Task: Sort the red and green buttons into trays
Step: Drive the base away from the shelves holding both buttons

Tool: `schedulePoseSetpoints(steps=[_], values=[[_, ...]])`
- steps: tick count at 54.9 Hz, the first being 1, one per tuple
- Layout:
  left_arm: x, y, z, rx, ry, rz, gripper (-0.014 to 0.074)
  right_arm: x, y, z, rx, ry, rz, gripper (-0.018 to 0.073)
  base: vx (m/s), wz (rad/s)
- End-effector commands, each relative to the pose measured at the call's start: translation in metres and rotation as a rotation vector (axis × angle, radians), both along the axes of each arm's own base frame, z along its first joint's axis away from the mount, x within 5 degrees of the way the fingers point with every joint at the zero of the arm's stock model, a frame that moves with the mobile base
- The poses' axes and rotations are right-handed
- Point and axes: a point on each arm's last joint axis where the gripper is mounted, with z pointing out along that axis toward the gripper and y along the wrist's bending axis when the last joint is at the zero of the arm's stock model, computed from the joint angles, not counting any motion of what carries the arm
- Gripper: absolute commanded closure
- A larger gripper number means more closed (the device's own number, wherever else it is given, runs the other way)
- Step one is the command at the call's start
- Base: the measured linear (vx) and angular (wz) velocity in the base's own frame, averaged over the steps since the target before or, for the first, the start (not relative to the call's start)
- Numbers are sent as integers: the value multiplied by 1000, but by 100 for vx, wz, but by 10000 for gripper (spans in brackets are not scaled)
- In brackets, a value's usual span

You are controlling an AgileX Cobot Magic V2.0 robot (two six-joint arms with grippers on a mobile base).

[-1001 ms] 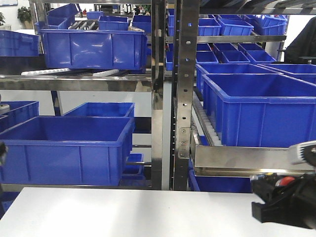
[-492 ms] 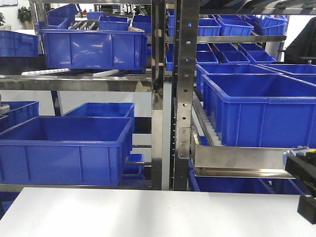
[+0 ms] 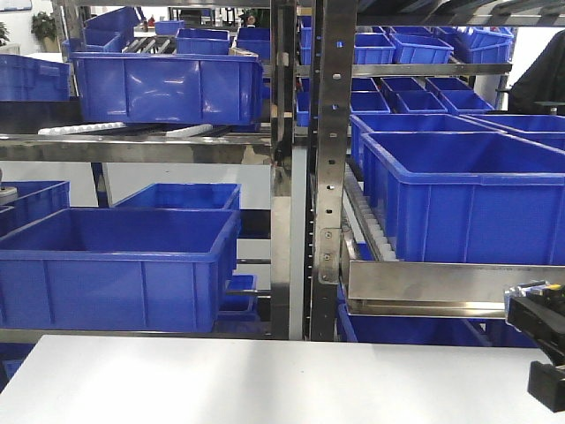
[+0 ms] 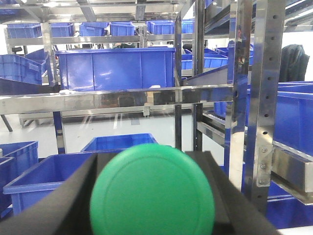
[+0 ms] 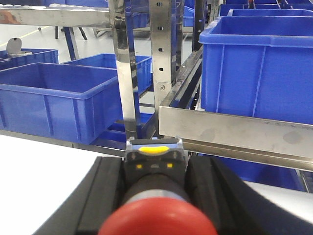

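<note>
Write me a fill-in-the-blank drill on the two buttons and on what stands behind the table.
The green button shows in the ____ wrist view, clamped between dark fingers. The red button shows in the ____ wrist view. The crates on the steel racks are all ____. The table in front of them is ____.
Missing words: left, right, blue, white.

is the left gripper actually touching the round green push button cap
Touching. The left wrist view shows the round green push button wedged between the left gripper's dark fingers, no gap either side.
</note>
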Motion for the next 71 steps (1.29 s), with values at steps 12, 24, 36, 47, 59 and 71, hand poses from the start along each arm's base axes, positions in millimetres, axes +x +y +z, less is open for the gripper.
schedulePoseSetpoints(steps=[12,24,36,47,59,71], values=[[-2,-4,16,-26,-98,-41,596,-2,1,19,18,-118,15,568,0,0],[-2,-4,16,-26,-97,-40,596,-2,1,19,18,-118,15,568,0,0],[-2,-4,16,-26,-97,-40,596,-2,1,19,18,-118,15,568,-1,0],[-2,-3,16,-26,-92,-38,596,-2,1,19,18,-118,15,568,-3,1],[-2,-3,16,-26,-91,-38,596,-2,1,19,18,-118,15,568,-7,8],[-2,-3,16,-26,-91,-38,596,-2,1,19,18,-118,15,568,-11,19]])
